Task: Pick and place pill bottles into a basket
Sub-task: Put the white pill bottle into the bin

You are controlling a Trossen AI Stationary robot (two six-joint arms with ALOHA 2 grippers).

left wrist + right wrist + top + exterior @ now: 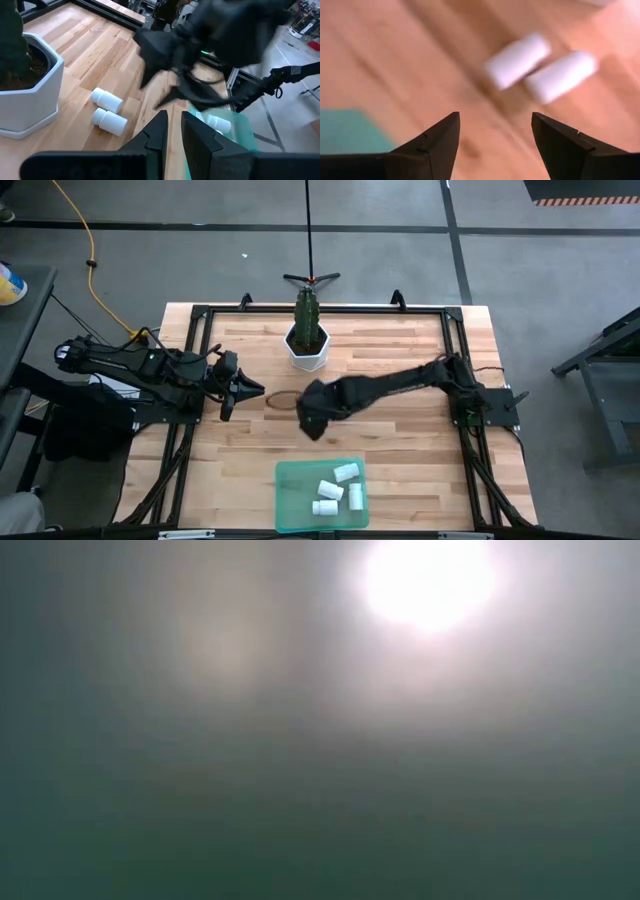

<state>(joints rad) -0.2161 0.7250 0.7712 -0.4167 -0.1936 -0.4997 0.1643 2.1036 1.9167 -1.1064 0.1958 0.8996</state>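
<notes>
Two white pill bottles (517,60) (560,75) lie on their sides, side by side, on the wooden table. They also show in the left wrist view (107,99) (110,121). My right gripper (495,130) is open and hovers above them at the table's middle (315,418), touching nothing; in the high view it hides them. The green basket (290,515) sits at the near edge with several bottles (346,472) lying in it. My left gripper (250,390) waits at the table's left, shut and empty. The low view shows only glare.
A white hexagonal plant pot (307,348) with a green plant stands at the far middle, just beyond the two loose bottles. A black frame (200,320) runs along the table's edges. There is bare wood (400,440) between the basket and the right arm.
</notes>
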